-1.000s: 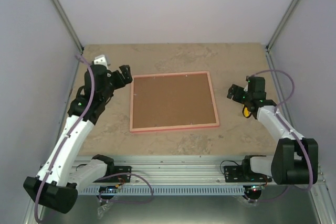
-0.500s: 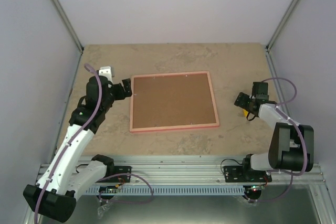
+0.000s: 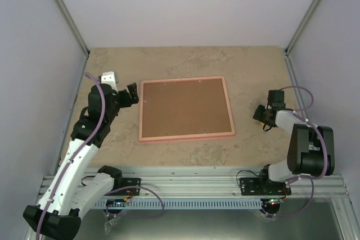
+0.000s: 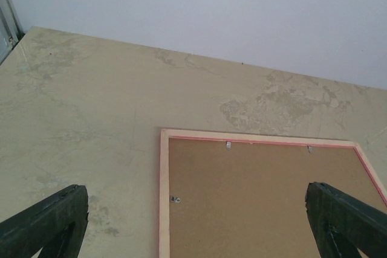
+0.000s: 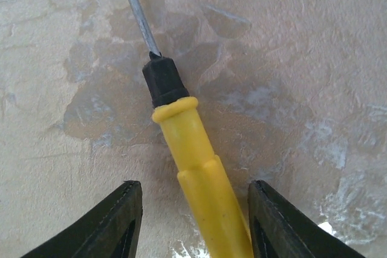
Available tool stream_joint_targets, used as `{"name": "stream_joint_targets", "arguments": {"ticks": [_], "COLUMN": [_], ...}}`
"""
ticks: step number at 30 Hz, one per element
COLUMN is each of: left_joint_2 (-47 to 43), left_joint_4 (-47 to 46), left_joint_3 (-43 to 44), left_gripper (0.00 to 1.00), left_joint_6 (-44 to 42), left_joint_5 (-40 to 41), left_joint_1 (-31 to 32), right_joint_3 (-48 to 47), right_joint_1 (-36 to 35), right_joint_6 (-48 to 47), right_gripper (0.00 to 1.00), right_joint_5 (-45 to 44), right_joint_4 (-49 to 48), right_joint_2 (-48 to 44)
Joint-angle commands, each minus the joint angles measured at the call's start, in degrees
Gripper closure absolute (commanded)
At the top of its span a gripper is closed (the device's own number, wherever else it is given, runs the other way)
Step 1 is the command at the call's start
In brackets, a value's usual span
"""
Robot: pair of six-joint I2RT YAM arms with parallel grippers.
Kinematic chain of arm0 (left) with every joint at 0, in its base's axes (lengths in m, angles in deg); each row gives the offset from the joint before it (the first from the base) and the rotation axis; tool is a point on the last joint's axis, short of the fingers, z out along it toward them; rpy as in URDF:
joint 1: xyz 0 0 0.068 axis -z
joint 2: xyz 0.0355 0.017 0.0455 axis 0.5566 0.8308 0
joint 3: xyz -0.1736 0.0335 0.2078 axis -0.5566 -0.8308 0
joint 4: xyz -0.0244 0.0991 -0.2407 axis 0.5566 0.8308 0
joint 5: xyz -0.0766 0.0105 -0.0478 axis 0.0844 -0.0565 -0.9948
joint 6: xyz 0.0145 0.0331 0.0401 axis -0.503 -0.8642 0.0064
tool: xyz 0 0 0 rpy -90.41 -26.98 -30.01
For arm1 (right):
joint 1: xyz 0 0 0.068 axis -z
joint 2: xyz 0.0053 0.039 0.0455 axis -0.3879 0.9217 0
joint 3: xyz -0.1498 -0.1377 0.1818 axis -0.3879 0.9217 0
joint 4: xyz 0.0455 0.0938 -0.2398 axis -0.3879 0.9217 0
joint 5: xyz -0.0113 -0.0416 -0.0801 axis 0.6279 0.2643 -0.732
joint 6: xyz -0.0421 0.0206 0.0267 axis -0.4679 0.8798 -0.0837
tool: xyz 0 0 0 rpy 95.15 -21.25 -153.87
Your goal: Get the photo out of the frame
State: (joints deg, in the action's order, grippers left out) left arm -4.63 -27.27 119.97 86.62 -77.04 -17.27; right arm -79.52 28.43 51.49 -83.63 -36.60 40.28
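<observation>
The frame (image 3: 185, 135) lies face down in the middle of the table, its thin pink rim around a brown backing board (image 3: 185, 107). The photo is hidden under that board. Small metal clips (image 4: 175, 199) hold the board at the rim (image 4: 163, 197). My left gripper (image 3: 133, 95) hovers open at the frame's upper left corner; in the left wrist view its wide-apart jaws (image 4: 195, 209) straddle that corner without touching it. My right gripper (image 3: 260, 115) is low, right of the frame. Its jaws (image 5: 193, 197) stand either side of a yellow-handled screwdriver (image 5: 205, 167), with a gap on each side.
The screwdriver's metal shaft (image 5: 136, 10) points away from the right gripper across the mottled beige tabletop (image 3: 185, 63). Grey walls close the table at the back and on both sides. An aluminium rail (image 3: 185, 178) runs along the near edge.
The right gripper has dropped over the screwdriver and its jaws have narrowed around the handle. The left gripper has shifted slightly beside the frame's corner and stays wide open.
</observation>
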Motion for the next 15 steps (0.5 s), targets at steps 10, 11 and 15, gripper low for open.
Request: {"name": "stream_joint_targets", "arguments": {"ticks": [10,11,15], "left_joint_2": [0.4,0.5,0.4], "left_joint_4": [-1.2,-1.2,-1.0], "left_joint_3": [-0.6,-0.6,-0.4], "left_gripper": [0.00,0.00,0.00], "left_joint_6": [-0.5,-0.5,-0.4], "left_joint_5": [0.3,0.4,1.1], "left_joint_1": [-0.1,-0.1,-0.2], "right_joint_3": [-1.2,-1.5,-2.5], "right_joint_1": [-1.3,-1.4,-2.2], "right_joint_6": [-1.9,-1.9,-1.9], "right_gripper": [0.63,0.64,0.70], "right_joint_5": [2.7,2.7,2.0], "right_joint_4": [0.0,0.2,1.2], "right_joint_2": [4.1,4.7,6.3]}}
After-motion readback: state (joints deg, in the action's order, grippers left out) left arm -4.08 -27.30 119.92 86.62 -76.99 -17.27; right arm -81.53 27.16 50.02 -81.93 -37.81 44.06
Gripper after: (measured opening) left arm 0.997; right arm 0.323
